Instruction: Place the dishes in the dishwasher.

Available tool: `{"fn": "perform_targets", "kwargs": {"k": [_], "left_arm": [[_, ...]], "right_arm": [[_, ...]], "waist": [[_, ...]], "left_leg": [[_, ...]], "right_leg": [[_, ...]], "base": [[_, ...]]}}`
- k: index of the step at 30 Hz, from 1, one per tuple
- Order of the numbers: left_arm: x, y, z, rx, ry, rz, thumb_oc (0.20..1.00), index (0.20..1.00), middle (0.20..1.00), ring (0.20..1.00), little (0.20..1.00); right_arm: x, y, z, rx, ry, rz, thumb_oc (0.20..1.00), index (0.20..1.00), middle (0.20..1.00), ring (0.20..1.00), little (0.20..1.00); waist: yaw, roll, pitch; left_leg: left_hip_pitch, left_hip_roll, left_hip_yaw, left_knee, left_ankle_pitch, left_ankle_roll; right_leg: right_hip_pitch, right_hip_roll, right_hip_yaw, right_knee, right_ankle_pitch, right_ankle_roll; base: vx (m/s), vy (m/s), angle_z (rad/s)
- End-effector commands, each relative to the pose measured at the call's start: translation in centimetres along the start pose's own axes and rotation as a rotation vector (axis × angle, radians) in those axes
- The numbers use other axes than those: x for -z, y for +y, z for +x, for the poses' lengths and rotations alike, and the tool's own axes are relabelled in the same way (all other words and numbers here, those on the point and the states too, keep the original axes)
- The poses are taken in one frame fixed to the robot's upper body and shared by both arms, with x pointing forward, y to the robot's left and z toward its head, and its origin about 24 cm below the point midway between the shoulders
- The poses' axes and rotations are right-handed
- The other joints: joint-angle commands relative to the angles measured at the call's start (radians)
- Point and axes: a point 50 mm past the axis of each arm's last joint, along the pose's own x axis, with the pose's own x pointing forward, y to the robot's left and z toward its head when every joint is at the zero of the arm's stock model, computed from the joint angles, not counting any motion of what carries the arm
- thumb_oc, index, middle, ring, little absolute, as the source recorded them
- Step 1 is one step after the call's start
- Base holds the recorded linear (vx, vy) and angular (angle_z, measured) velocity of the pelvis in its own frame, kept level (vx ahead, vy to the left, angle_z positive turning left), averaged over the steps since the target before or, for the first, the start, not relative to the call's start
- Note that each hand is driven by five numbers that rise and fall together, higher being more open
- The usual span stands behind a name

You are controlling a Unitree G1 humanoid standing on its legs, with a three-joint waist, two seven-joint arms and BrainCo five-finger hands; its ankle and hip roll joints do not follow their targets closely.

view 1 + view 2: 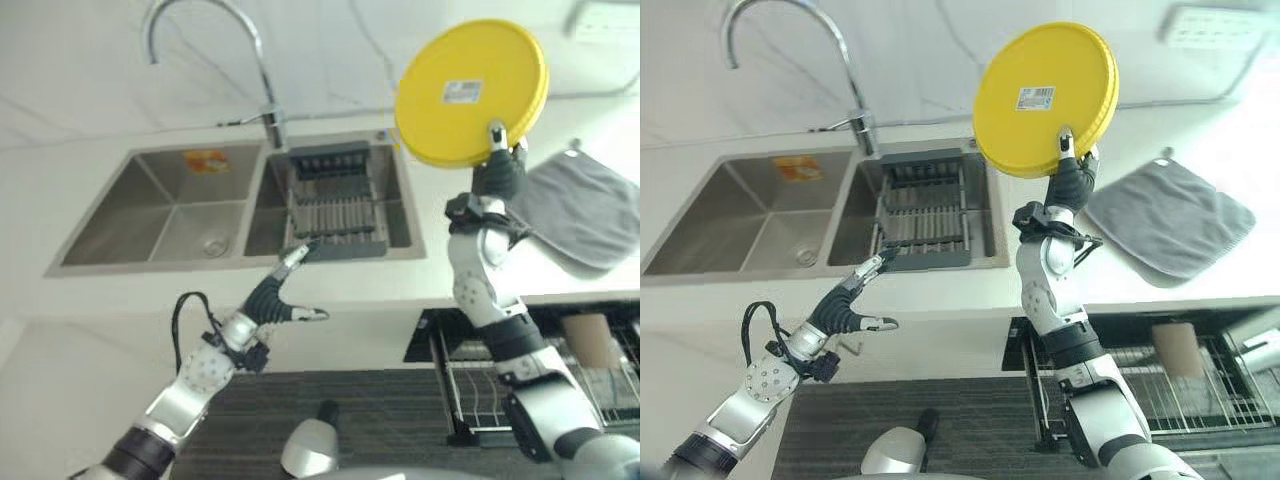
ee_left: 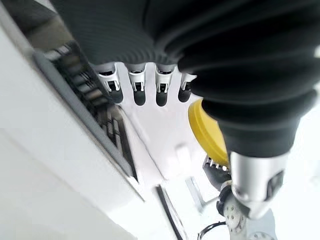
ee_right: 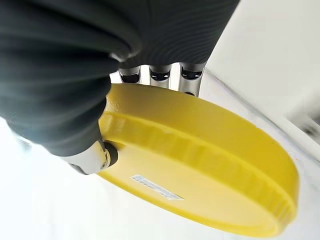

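Observation:
My right hand (image 1: 499,172) holds a round yellow plate (image 1: 470,92) up above the counter, its underside with a small white label facing me. The thumb (image 3: 95,155) presses on the underside and the fingers (image 3: 160,75) reach over the rim, so the hand is shut on the plate (image 3: 200,165). My left hand (image 1: 283,295) hangs open in front of the counter edge, below the sink (image 1: 170,205), holding nothing. A dishwasher rack (image 1: 600,370) of wire stands pulled out under the counter at the lower right.
A double steel sink with a tall curved tap (image 1: 262,75) sits in the white counter. A dark drying rack (image 1: 335,200) lies in the right basin. A grey cloth (image 1: 585,205) is spread on the counter to the right. A brown cup (image 1: 590,340) stands in the dishwasher rack.

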Motion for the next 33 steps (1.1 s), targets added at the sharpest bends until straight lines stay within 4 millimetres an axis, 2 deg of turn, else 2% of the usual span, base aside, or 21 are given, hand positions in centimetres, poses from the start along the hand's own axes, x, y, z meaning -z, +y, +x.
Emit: {"fn": "perform_targets", "kwargs": {"k": [1, 3, 4, 5, 6, 10, 12, 14, 16, 17, 20, 21, 24, 25, 31, 33], "left_arm": [[-2.9, 1.3, 1.5, -0.003, -0.172, -0.105, 1.000, 1.000, 1.000, 1.000, 1.000], [-3.2, 1.0, 1.5, 0.075, -0.181, -0.226, 1.000, 1.000, 1.000, 1.000, 1.000], [-3.1, 0.4, 1.6, 0.159, -0.171, -0.348, 1.000, 1.000, 1.000, 1.000, 1.000], [-3.0, -0.6, 1.7, 0.245, -0.157, -0.439, 1.000, 1.000, 1.000, 1.000, 1.000], [-2.9, -2.6, 1.6, 0.404, -0.143, -0.534, 1.000, 1.000, 1.000, 1.000, 1.000], [-2.1, -5.8, 1.6, 0.589, -0.044, -0.655, 1.000, 1.000, 1.000, 1.000, 1.000], [-0.7, -7.7, 1.1, 0.669, 0.076, -0.690, 1.000, 1.000, 1.000, 1.000, 1.000], [1.8, -9.8, -0.3, 0.715, 0.224, -0.653, 1.000, 1.000, 1.000, 1.000, 1.000], [2.1, -10.1, -0.4, 0.717, 0.245, -0.652, 1.000, 1.000, 1.000, 1.000, 1.000], [3.4, -10.8, -1.2, 0.699, 0.314, -0.682, 1.000, 1.000, 1.000, 1.000, 1.000], [5.3, -11.4, -2.8, 0.666, 0.412, -0.672, 1.000, 1.000, 1.000, 1.000, 1.000], [6.9, -11.7, -4.1, 0.636, 0.502, -0.676, 1.000, 1.000, 1.000, 1.000, 1.000], [7.7, -12.1, -5.0, 0.636, 0.550, -0.648, 1.000, 1.000, 1.000, 1.000, 1.000], [8.8, -12.8, -6.3, 0.611, 0.627, -0.586, 1.000, 1.000, 1.000, 1.000, 1.000], [12.0, -13.6, -9.7, 0.421, 0.814, -0.423, 1.000, 1.000, 1.000, 1.000, 1.000], [13.0, -13.9, -11.1, 0.352, 0.895, -0.382, 1.000, 1.000, 1.000, 1.000, 1.000]], "right_arm": [[-4.3, 1.4, 0.8, -0.095, -0.215, 0.061, 0.200, 0.200, 0.200, 0.200, 0.200], [-4.5, 0.8, 0.8, -0.084, -0.216, 0.052, 0.200, 0.200, 0.200, 0.200, 0.200], [-4.5, 0.4, 0.9, -0.080, -0.218, 0.050, 0.200, 0.200, 0.200, 0.200, 0.200], [-4.5, 0.3, 0.9, -0.082, -0.221, 0.043, 0.200, 0.200, 0.200, 0.200, 0.200], [-4.5, 0.4, 1.0, -0.093, -0.215, 0.036, 0.200, 0.200, 0.200, 0.200, 0.200], [-4.5, 0.2, 1.3, -0.112, -0.205, 0.034, 0.200, 0.200, 0.200, 0.200, 0.200], [-4.5, 0.1, 1.5, -0.128, -0.195, 0.050, 0.200, 0.200, 0.200, 0.200, 0.200], [-4.5, -0.1, 2.1, -0.162, -0.179, 0.061, 0.200, 0.200, 0.200, 0.200, 0.200], [-4.6, -0.2, 2.2, -0.165, -0.182, 0.060, 0.200, 0.200, 0.200, 0.200, 0.200], [-4.7, -0.2, 2.5, -0.175, -0.179, 0.063, 0.200, 0.200, 0.200, 0.200, 0.200], [-4.9, -0.6, 2.6, -0.184, -0.179, 0.069, 0.200, 0.200, 0.200, 0.200, 0.200], [-5.2, -1.2, 2.6, -0.183, -0.188, 0.078, 0.200, 0.200, 0.200, 0.200, 0.200], [-5.5, -1.5, 2.5, -0.180, -0.194, 0.092, 0.200, 0.200, 0.200, 0.200, 0.200], [-6.0, -1.9, 2.1, -0.177, -0.216, 0.099, 0.200, 0.200, 0.200, 0.200, 0.200], [-6.2, -3.2, -0.6, -0.184, -0.216, 0.088, 0.200, 0.200, 0.200, 0.200, 0.200], [-6.0, -4.3, -1.7, -0.179, -0.190, 0.089, 0.200, 0.200, 0.200, 0.200, 0.200]], "waist": [[0.010, -0.014, -0.087], [0.004, -0.013, -0.090], [-0.002, -0.011, -0.090], [-0.007, -0.011, -0.092], [-0.023, -0.009, -0.095], [-0.054, -0.006, -0.101], [-0.081, -0.007, -0.103], [-0.119, -0.011, -0.103], [-0.120, -0.011, -0.103], [-0.132, -0.012, -0.102], [-0.147, -0.013, -0.097], [-0.158, -0.017, -0.091], [-0.163, -0.020, -0.087], [-0.173, -0.025, -0.078], [-0.215, -0.041, -0.058], [-0.231, -0.046, -0.052]], "left_leg": [[0.063, 0.005, 0.144, 0.066, -0.157, 0.079], [0.066, 0.013, 0.151, 0.070, -0.156, 0.073], [0.070, 0.018, 0.156, 0.071, -0.156, 0.069], [0.072, 0.022, 0.161, 0.069, -0.154, 0.066], [0.077, 0.030, 0.177, 0.067, -0.151, 0.059], [0.085, 0.044, 0.207, 0.062, -0.145, 0.048], [0.090, 0.053, 0.232, 0.061, -0.143, 0.040], [0.092, 0.065, 0.265, 0.066, -0.142, 0.030], [0.091, 0.067, 0.270, 0.067, -0.142, 0.028], [0.088, 0.073, 0.283, 0.073, -0.142, 0.025], [0.088, 0.079, 0.307, 0.083, -0.142, 0.024], [0.088, 0.085, 0.327, 0.090, -0.143, 0.026], [0.087, 0.086, 0.333, 0.099, -0.147, 0.030], [0.086, 0.089, 0.343, 0.118, -0.159, 0.034], [0.065, 0.092, 0.362, 0.186, -0.190, 0.054], [0.058, 0.094, 0.369, 0.207, -0.199, 0.057]], "right_leg": [[-0.030, 0.010, -0.043, 0.122, -0.082, -0.059], [-0.029, 0.014, -0.039, 0.109, -0.073, -0.064], [-0.023, 0.017, -0.038, 0.097, -0.066, -0.068], [-0.023, 0.020, -0.036, 0.087, -0.059, -0.071], [-0.022, 0.025, -0.035, 0.075, -0.049, -0.072], [-0.029, 0.033, -0.029, 0.065, -0.038, -0.074], [-0.037, 0.036, -0.026, 0.067, -0.037, -0.076], [-0.049, 0.041, -0.017, 0.071, -0.040, -0.079], [-0.051, 0.042, -0.015, 0.071, -0.040, -0.080], [-0.056, 0.042, -0.015, 0.074, -0.043, -0.082], [-0.064, 0.040, -0.019, 0.087, -0.048, -0.086], [-0.068, 0.038, -0.025, 0.103, -0.054, -0.088], [-0.074, 0.037, -0.028, 0.120, -0.062, -0.089], [-0.079, 0.036, -0.031, 0.153, -0.081, -0.090], [-0.126, 0.029, -0.022, 0.248, -0.120, -0.092], [-0.140, 0.029, -0.013, 0.267, -0.129, -0.093]], "base": [[-0.16, -0.199, -0.31], [-0.11, -0.141, -0.24], [-0.09, -0.131, -0.15], [-0.10, -0.150, -0.16], [-0.07, -0.105, -0.16], [-0.04, -0.045, -0.27], [-0.02, -0.023, -0.27], [-0.02, -0.014, -0.32], [-0.01, -0.001, -0.30], [0.00, 0.011, -0.35], [0.01, 0.013, -0.38], [0.03, 0.008, -0.30], [0.03, 0.008, -0.32], [0.03, 0.013, -0.28], [0.02, 0.013, -0.26], [0.03, 0.010, -0.33]]}}
